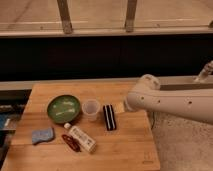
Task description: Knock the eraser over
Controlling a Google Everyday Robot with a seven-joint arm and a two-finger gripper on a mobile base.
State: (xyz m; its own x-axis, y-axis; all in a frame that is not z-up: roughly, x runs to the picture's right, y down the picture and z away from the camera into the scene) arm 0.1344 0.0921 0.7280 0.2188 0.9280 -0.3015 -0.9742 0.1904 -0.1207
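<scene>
While the eraser (109, 117) sits on the wooden table (125, 150) just right of the clear cup (91, 109), the gripper (121, 107) is close beside it on the right, below the white arm (170, 100).

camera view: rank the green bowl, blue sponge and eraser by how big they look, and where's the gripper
1. green bowl
2. and 3. blue sponge and eraser look about alike, so unranked.
The gripper sits just right of the eraser.
</scene>
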